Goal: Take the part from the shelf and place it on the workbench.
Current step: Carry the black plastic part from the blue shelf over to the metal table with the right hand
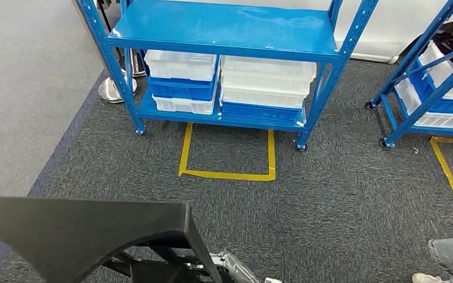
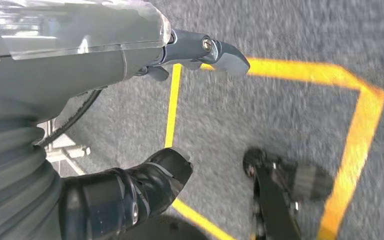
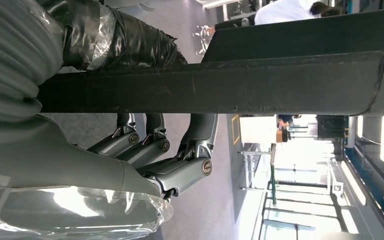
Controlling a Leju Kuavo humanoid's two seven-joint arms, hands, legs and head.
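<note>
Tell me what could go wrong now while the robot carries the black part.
1. The right hand grips the black part by one thin edge; it may tilt or slip.
2. The wide part hides the floor ahead in the head view, where a person's shoe stands near.
3. It could strike the blue shelf.

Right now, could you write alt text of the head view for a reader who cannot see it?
A large black part fills the lower left foreground, above dark grey carpet. Ahead stands a blue shelf holding white and blue bins, with a yellow tape outline on the floor before it. A second blue shelf stands at right.
</note>
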